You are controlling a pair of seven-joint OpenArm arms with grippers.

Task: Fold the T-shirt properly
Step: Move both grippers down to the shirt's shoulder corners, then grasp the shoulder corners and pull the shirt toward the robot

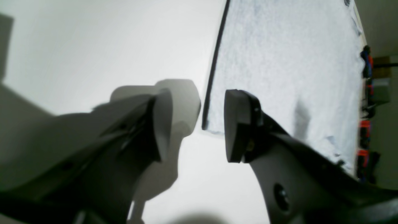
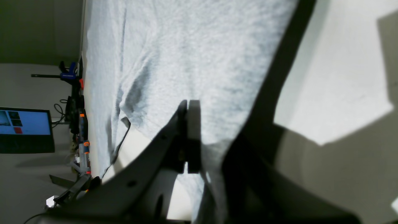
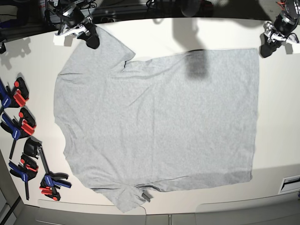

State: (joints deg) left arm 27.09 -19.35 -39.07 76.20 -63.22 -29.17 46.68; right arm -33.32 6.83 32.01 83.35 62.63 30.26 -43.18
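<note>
T-shirt (image 3: 159,126) flat; right gripper (image 2: 189,124) pinched shut at eleven, fabric hold unclear; left gripper (image 1: 199,124) spread at one.

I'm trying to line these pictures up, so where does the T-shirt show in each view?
Left wrist: the T-shirt fills the upper right, beyond the open left gripper.
Right wrist: it fills the upper middle.
Base: spread flat across the middle.
Shared landmark: the clamps at the table's edge.
</note>
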